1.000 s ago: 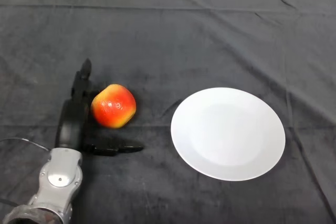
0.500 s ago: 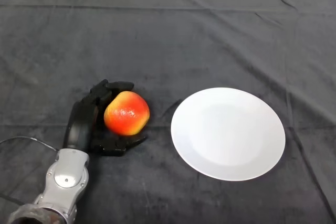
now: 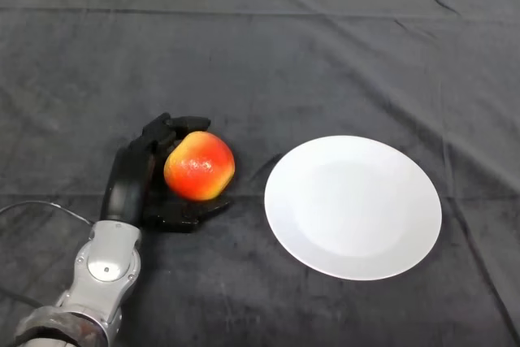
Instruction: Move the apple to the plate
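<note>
- The silver-grey arm (image 3: pixel 101 270) is seen entering from the lower left of the frame.
- The black left hand (image 3: pixel 130 180) is curled round the apple (image 3: pixel 199 166): fingers (image 3: pixel 175 126) hooked over its far side, thumb beneath its near side.
- The apple is held left of centre, just left of the white plate (image 3: pixel 353 206), apart from it.
- Everything is carried by the dark-clothed worktop (image 3: pixel 268 46).

- A dark cloth (image 3: pixel 325 46) is covering the whole worktop — charcoal grey, reaching every edge of the view.
- Creases are running across it — one long fold near the far side, others at right.
</note>
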`<control>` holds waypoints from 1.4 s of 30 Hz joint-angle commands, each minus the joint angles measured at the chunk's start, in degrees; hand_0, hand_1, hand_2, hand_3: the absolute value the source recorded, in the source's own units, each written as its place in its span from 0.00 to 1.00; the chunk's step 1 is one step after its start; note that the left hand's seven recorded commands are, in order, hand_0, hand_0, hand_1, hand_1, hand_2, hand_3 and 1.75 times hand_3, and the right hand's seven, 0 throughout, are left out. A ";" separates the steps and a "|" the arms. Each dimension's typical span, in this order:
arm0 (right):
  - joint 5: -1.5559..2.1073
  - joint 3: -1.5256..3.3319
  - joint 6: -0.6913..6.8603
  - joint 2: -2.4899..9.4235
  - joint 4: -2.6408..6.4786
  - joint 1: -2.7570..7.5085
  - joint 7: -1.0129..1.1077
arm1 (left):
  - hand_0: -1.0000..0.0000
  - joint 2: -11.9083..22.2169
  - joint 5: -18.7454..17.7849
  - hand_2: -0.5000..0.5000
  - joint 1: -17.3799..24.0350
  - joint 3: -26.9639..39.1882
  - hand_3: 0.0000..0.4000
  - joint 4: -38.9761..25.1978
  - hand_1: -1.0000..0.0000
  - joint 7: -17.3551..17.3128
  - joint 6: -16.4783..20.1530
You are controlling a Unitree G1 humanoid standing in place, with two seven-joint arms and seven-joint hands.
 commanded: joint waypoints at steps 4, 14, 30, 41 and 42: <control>0.18 0.69 0.76 2.44 0.92 2.56 -0.14 | 0.00 0.49 -0.18 0.50 -4.08 -2.35 1.00 -1.35 0.00 2.15 -2.02; 0.16 0.70 0.71 2.44 1.04 2.50 -0.15 | 0.00 -1.57 1.38 0.50 -7.01 -5.48 1.00 -1.73 0.00 5.66 -6.20; 0.10 0.74 0.56 2.43 1.34 2.35 -0.19 | 0.00 -4.77 1.47 0.50 -10.11 -17.73 1.00 -2.94 0.00 9.49 -7.65; 0.07 0.77 0.46 2.43 1.51 2.27 -0.22 | 0.00 -4.65 -0.70 0.50 -9.21 -28.63 1.00 -6.31 0.00 10.16 -4.82; 0.07 0.77 0.45 2.43 1.52 2.27 -0.22 | 0.00 -4.59 -0.92 0.50 -9.09 -29.56 1.00 -6.67 0.00 10.12 -4.42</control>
